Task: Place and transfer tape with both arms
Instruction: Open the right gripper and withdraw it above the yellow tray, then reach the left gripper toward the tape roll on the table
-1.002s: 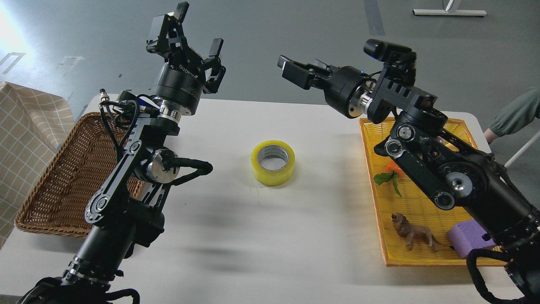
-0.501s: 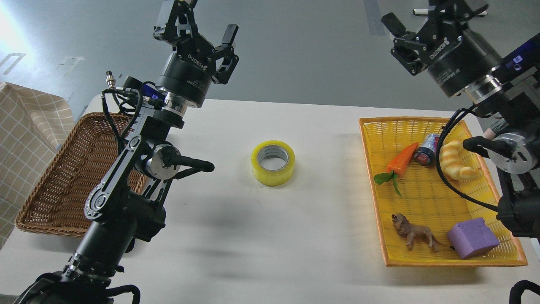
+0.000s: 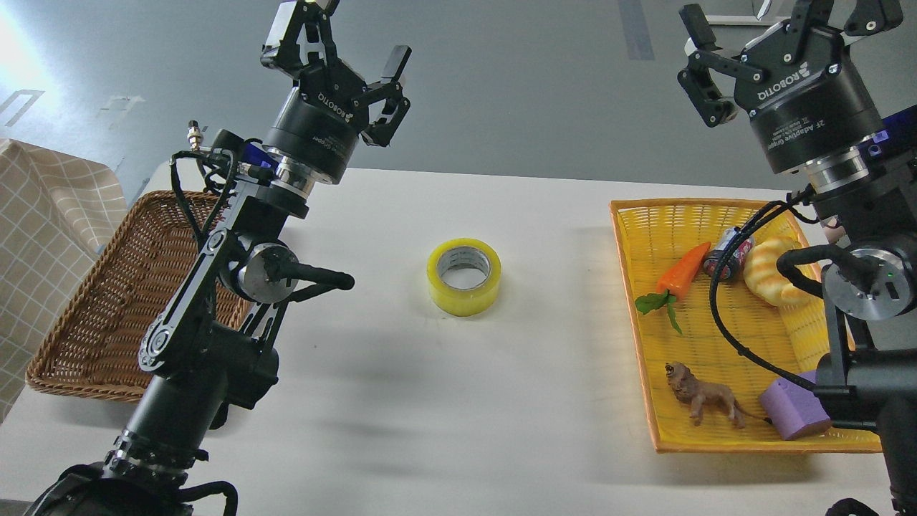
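The roll of yellow packing tape point(image 3: 463, 276) lies flat on the white worktop point(image 3: 444, 401), grey-white core up, midway between a brown wicker basket point(image 3: 122, 301) and a yellow tray point(image 3: 648, 215). The tray holds a toy carrot point(image 3: 680, 272), a small can point(image 3: 725, 252), a croissant toy point(image 3: 768, 272), a lion figure point(image 3: 702, 398) and a purple block point(image 3: 791, 414). The left hand point(image 3: 344, 39) and the right hand point(image 3: 784, 25) are both raised with fingers spread, holding nothing, well apart from the tape.

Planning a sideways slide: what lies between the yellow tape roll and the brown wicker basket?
Head view: only the left arm's links cross above bare white table.
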Motion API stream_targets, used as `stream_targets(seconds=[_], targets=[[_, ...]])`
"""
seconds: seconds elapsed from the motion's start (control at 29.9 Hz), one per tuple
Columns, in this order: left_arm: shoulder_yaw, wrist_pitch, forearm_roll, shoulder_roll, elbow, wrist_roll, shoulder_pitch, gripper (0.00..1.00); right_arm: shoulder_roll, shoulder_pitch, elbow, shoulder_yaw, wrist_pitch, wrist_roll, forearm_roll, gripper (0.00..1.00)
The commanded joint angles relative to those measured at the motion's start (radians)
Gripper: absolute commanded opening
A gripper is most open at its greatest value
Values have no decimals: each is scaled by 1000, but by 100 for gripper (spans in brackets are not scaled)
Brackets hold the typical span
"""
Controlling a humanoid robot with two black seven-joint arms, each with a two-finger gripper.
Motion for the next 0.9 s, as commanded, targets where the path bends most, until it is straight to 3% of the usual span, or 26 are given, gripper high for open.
stream_targets(seconds=[0.0,0.53,0.77,0.87], targets=[[-7,22,-28,0,-5,-4,-2,99,-2,3,-3,-2,0,-5,-2,100],[-5,-24,-28,0,-7,2,24,99,10,28,-15,-42,-14,-8,-5,100],[14,-10,-8,0,-21,37,12,99,32,61,-19,-82,-25,-8,-13,100],[40,8,83,14,-17,32,9,99,32,61,-19,-85,-29,-8,-13,100]])
